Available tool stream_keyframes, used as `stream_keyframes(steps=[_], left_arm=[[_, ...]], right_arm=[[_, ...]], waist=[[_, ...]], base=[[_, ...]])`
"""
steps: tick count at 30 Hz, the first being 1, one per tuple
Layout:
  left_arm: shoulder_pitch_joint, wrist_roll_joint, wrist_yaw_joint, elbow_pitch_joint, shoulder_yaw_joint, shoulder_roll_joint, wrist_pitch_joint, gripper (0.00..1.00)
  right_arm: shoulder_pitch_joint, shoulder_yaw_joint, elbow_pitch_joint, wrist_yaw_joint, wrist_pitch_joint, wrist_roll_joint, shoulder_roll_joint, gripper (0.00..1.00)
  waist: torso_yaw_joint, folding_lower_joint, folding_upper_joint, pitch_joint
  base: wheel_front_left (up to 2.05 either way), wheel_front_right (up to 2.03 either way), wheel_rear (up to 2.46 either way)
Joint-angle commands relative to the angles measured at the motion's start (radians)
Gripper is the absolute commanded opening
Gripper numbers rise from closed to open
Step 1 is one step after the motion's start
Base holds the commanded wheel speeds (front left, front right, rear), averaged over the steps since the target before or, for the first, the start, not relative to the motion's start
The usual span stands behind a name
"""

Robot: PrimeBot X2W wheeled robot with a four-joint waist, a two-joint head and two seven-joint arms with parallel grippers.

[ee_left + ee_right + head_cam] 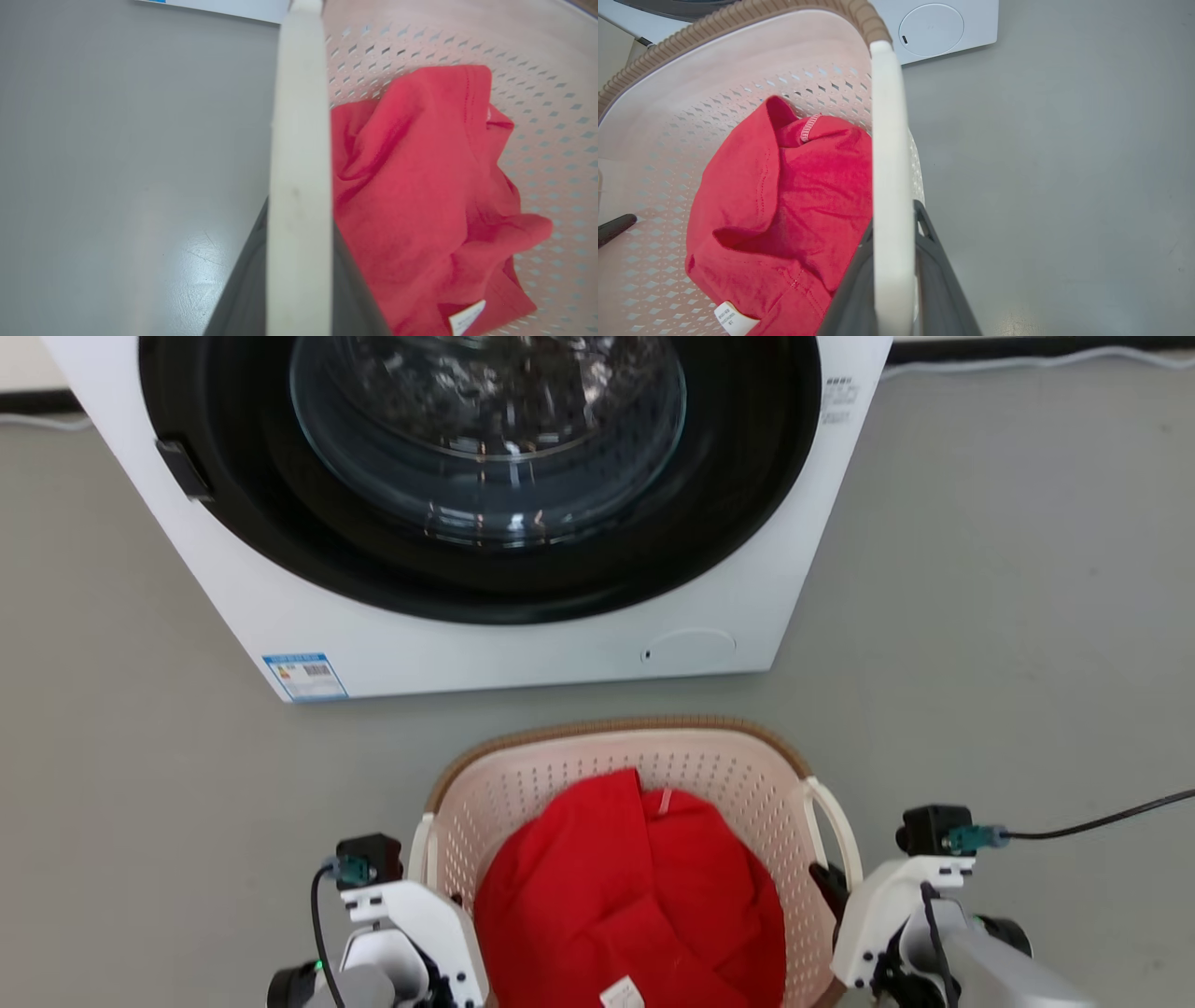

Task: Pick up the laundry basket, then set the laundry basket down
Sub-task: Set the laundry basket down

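Head view: we record the white washing machine (523,644) standing on the grey floor (1008,569). Just before it sits the laundry basket (579,770), flanked by both arms, with a red garment (616,887) heaped inside. Each wrist view puts a white loop handle between dark fingers: the left gripper (299,214) is clenched on the left handle (299,140), and the right gripper (894,214) likewise on the right handle (889,140) (fingers flank the strap on both sides). We cannot tell whether the base rests on the floor or hangs clear of it. We judge the grasp made and the lift-or-lower step in hand. The next move calls for both arms travelling level and together, lest a handle slip or the basket tilt.
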Motion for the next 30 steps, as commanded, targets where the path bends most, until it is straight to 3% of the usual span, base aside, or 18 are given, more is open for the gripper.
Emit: stream_keyframes(steps=[1, 30], left_arm=[[-0.04, 0.004, 0.005, -0.012, 0.025, 0.041, -0.007, 0.0], [-0.261, 0.039, 0.003, 0.077, -0.005, 0.071, -0.061, 0.0]], right_arm=[[-0.03, -0.001, -0.005, 0.005, -0.037, -0.006, -0.031, 0.0], [-0.198, 0.047, -0.03, 0.005, -0.068, -0.008, -0.013, 0.0]], waist=[[-0.003, 0.0, -0.0001, 0.027], [-0.024, 0.0, -0.0001, 0.284]], base=[[0.0, 0.0, 0.0], [0.0, 0.0, 0.0]])
